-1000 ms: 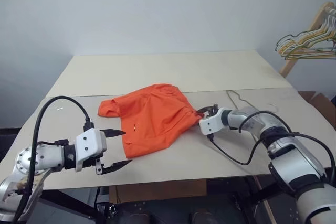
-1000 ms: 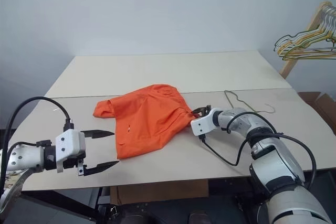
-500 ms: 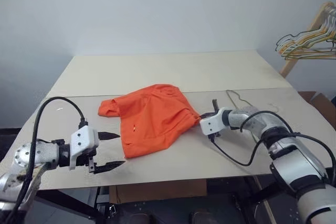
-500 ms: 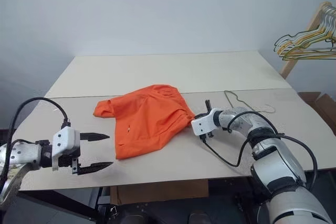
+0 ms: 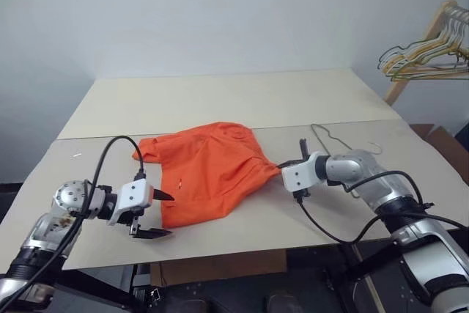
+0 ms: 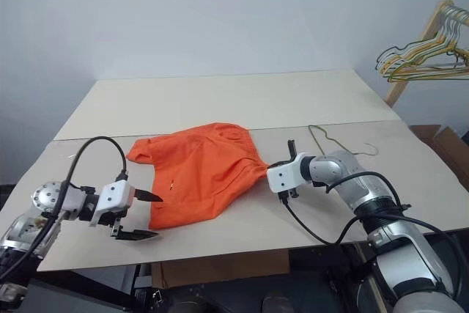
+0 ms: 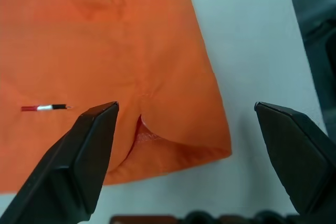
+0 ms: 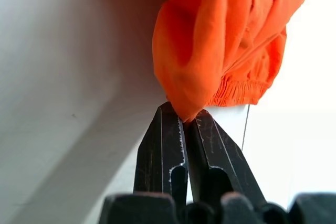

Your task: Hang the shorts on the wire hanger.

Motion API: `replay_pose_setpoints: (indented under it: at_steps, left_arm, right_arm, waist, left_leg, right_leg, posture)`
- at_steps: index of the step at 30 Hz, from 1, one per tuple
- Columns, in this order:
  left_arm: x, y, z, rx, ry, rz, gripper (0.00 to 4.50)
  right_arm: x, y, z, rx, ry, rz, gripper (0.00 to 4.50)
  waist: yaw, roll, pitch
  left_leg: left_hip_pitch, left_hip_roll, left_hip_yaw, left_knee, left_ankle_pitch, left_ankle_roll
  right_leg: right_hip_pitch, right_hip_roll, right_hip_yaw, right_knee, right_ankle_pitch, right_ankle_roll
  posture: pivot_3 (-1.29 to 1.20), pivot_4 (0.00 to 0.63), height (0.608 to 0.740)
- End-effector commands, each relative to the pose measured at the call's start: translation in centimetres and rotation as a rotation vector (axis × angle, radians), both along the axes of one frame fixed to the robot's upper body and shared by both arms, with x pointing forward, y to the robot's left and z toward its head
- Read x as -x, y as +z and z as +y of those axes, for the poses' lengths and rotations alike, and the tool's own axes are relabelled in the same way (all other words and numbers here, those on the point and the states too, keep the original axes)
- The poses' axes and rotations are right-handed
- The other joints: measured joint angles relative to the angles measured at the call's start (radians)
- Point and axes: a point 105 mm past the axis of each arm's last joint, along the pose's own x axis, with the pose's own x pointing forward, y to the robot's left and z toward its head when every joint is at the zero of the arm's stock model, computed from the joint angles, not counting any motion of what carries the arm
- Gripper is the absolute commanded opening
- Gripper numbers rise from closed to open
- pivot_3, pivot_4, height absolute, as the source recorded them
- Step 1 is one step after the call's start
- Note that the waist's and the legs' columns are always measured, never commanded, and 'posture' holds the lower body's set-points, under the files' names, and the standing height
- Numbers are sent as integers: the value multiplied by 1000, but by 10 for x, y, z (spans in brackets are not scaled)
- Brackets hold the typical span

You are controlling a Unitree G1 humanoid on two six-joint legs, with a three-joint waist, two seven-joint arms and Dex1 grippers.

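The orange shorts lie crumpled in the middle of the table. My right gripper is shut on a pinch of fabric at their right edge, beside the gathered waistband, and the cloth is drawn out to a point there. My left gripper is open, low over the table at the shorts' near-left hem, with one finger over the fabric and the other past its edge. The wire hanger lies flat on the table behind my right arm, partly hidden by it.
A bunch of coloured wire hangers hangs on a wooden rack at the far right. A cardboard box stands beside the table's right edge. The pale table has a seam across its middle, and its front edge runs close below my left gripper.
My right gripper has shut on the shorts' right edge and drawn back a little, pulling the fabric taut. My left gripper has sunk towards the table at the shorts' hem.
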Motion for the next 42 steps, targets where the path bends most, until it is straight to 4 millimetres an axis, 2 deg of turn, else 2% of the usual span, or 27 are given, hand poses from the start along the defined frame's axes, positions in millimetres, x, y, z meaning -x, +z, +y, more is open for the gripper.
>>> replay_pose_setpoints:
  at_steps: [1, 4, 15, 16, 20, 26, 28, 31, 34, 36, 37, 38, 39, 40, 42]
  left_arm:
    - [-3, 0, -1, -35, -43, -32, 4500]
    - [-4, -5, -2, -50, -51, -44, 3940]
    - [-3, -6, 3, -66, -39, -50, 160]
    - [-3, -6, 3, -67, -38, -51, 47]
    - [0, -6, 16, -124, -16, -69, 47]
    - [13, 2, 47, -276, 26, -106, 47]
    - [24, 6, 54, -301, 21, -90, 47]
    - [42, 14, 58, -304, 17, -54, 47]
    - [46, 22, 46, -253, 26, -64, 47]
    - [38, 24, 37, -207, 45, -101, 47]
    - [25, 26, 32, -191, 72, -168, 47]
    - [4, 32, 27, -177, 127, -266, 47]
    - [-26, 43, 23, -187, 204, -435, 47]
    - [-64, 65, 19, -186, 335, -633, 47]
    - [-113, 131, 13, -133, 544, -981, 47]
  right_arm:
    - [-3, 19, -1, -37, -15, -55, 16]
    - [0, 18, -1, -40, -17, -52, 0]
    - [2, 16, -4, -32, -36, -31, 0]
    - [2, 16, -4, -33, -38, -29, 0]
    - [9, 15, -11, -28, -49, -2, 0]
    - [53, 4, -32, 87, -13, 131, 0]
    - [71, 4, -35, 111, 17, 171, 0]
    - [99, 6, -37, 148, 74, 250, 0]
    - [101, 16, -32, 93, 53, 288, 0]
    - [93, 19, -30, 60, 10, 307, 0]
    - [85, 21, -29, 36, -17, 303, 0]
    - [70, 27, -27, -11, -64, 280, 0]
    - [52, 34, -25, -63, -112, 229, 0]
    - [26, 46, -25, -126, -181, 122, 0]
    - [-26, 85, -32, -264, -368, -132, 0]
  waist:
    - [-2, 0, 0]
    - [-5, 0, 0]
    - [-4, 0, 0]
    - [-4, 0, 0]
    - [-2, 0, 0]
    - [3, 0, 0]
    - [2, 0, 0]
    - [5, 0, 0]
    - [10, 0, 0]
    - [17, -1, 1]
    - [21, -1, 1]
    - [28, -2, 1]
    - [36, -2, 2]
    - [43, -3, 2]
    - [58, -10, 5]
  left_leg:
    - [0, 0, 0, 0, 0, 0]
    - [0, 0, 0, 0, 0, 0]
    - [-1, 0, 0, 0, 0, 0]
    - [-1, 0, 0, 0, 0, 0]
    - [-1, 0, 0, 0, 0, 0]
    - [-2, 2, 0, 0, 0, 1]
    - [-2, 3, 0, 0, -1, 1]
    - [-3, 5, 1, 0, -1, 1]
    - [-2, 7, 3, 1, -1, 1]
    - [2, 8, 5, 1, -1, 0]
    - [4, 8, 6, 1, -1, 0]
    - [6, 8, 7, 1, 0, 0]
    - [8, 8, 10, 2, 0, 0]
    - [10, 8, 13, 2, 0, 0]
    - [10, 6, 12, 4, 2, -2]
  right_leg:
    - [0, 0, 0, 0, 0, 0]
    - [-1, 0, 0, 0, 0, 0]
    - [-1, 0, 0, 0, 0, 0]
    - [-1, 0, 0, 0, 0, 0]
    - [-1, 0, 0, 0, 0, 1]
    - [-2, -1, 0, 0, 0, 1]
    - [-2, -1, 0, 0, 0, 1]
    - [-2, -1, 0, 0, -1, 2]
    - [-2, 0, 0, -1, -1, 2]
    - [1, 0, 0, -1, -3, 6]
    - [3, 1, 0, -1, -5, 6]
    - [3, 1, 0, -1, -5, 5]
    - [3, 1, 0, 0, -5, 5]
    - [3, 2, -1, -1, -4, 7]
    - [5, 5, -1, -1, 0, 7]
  posture:
    - [-37, 0, 740]
    - [-43, 0, 740]
    - [-40, 0, 740]
    - [-40, 0, 740]
    - [-27, 0, 740]
    - [-11, 0, 740]
    - [1, 0, 740]
    - [4, 0, 740]
    - [8, 0, 740]
    - [8, 0, 740]
    - [6, 0, 740]
    - [7, 0, 740]
    - [4, 0, 740]
    - [6, 0, 740]
    - [13, 0, 740]
